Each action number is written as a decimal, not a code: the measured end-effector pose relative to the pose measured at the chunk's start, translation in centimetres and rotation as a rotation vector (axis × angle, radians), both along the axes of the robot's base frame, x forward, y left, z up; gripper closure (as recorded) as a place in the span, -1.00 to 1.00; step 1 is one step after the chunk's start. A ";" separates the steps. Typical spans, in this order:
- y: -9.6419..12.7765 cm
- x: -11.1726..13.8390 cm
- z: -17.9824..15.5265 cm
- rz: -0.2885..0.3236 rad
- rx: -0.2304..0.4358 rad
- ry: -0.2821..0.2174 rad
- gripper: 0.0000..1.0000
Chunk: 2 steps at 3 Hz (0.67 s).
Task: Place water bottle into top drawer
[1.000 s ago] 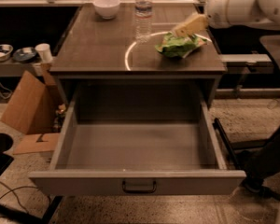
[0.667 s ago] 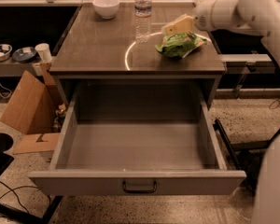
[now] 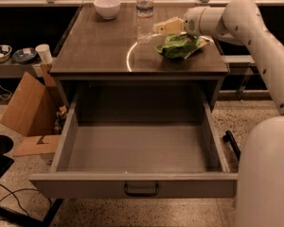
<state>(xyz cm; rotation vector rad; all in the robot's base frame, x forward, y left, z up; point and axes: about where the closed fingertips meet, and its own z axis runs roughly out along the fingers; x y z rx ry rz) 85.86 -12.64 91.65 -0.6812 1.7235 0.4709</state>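
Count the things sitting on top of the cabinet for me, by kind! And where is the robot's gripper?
Bottles: 1, the water bottle
Bowls: 1, the white bowl
Bags: 1, the green bag
Total: 3
The gripper is close beside the water bottle, just above the green bag.

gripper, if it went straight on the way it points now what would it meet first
The gripper, over the green bag, points left; the water bottle stands first in that line, close ahead. Depth is unclear, so it may pass slightly in front.
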 end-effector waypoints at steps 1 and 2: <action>1.6 1.8 0.2 0.034 0.037 -0.033 -1.00; 3.1 3.4 0.8 0.074 0.061 -0.072 -1.00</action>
